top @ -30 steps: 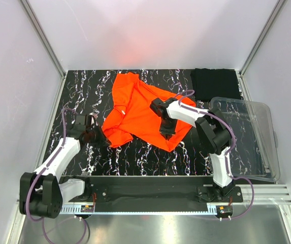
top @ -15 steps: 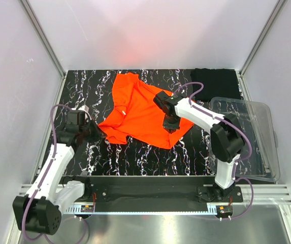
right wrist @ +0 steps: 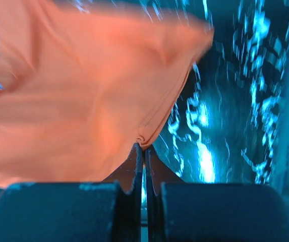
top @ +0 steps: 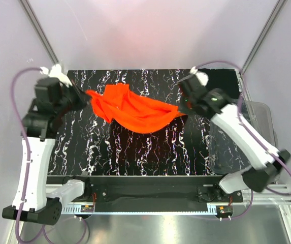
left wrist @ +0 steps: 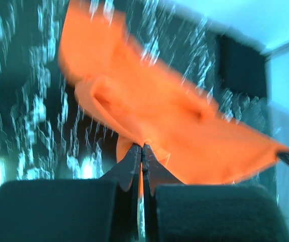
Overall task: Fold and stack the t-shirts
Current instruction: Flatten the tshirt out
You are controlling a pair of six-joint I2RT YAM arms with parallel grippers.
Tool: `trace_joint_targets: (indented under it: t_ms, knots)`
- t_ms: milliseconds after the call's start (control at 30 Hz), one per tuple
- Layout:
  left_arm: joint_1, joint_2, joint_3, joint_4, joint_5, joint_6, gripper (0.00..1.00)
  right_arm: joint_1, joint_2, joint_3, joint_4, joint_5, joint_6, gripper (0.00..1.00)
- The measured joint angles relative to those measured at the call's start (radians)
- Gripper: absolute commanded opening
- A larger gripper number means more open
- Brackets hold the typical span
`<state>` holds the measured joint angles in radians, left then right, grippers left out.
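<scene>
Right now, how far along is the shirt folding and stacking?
Done, apparently: the black t-shirt lies as a flat rectangle in the far right corner. In hand: the orange t-shirt hangs stretched above the table, left hand and right hand each shut on an edge. Left: fold it and stack it on the black one.

Left gripper (top: 87, 96), right gripper (top: 180, 107) aloft, seemingly pinched closed.

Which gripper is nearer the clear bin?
Right. The right gripper, shut on the orange shirt's end, hangs left of the bin; the left gripper grips the opposite end, the whole shirt farther away.
</scene>
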<state>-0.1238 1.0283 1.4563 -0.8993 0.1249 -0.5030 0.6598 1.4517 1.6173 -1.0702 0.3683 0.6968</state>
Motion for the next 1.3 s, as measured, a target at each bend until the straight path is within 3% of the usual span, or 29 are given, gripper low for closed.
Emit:
trace_joint_targets:
  t_ms: [167,300,500,667,767,933,1133,1300]
  knots:
    - [-0.051,0.074,0.373,-0.007,-0.029,0.080,0.00,-0.003,-0.201,0.105,0.029,0.010,-0.111,0.00]
    - [-0.102,0.043,0.573,0.001,-0.055,0.154,0.00,-0.006,-0.381,0.081,0.101,-0.041,-0.229,0.00]
    - [-0.152,-0.133,0.647,0.026,-0.093,0.243,0.00,-0.006,-0.625,0.001,0.208,-0.183,-0.330,0.00]
    - [-0.172,-0.244,0.673,0.080,-0.093,0.273,0.00,-0.006,-0.714,-0.009,0.265,-0.263,-0.328,0.00]
    - [-0.184,-0.248,0.667,0.132,-0.098,0.299,0.00,-0.006,-0.705,-0.016,0.287,-0.255,-0.307,0.00]
    - [-0.190,-0.179,0.496,0.227,-0.169,0.373,0.00,-0.006,-0.599,-0.027,0.289,-0.117,-0.268,0.00]
    - [-0.180,0.158,0.264,0.348,-0.217,0.476,0.00,-0.024,-0.327,-0.047,0.316,0.058,-0.275,0.00]
    - [-0.130,0.504,0.172,0.382,-0.212,0.528,0.00,-0.210,-0.060,-0.175,0.414,0.032,-0.274,0.00]
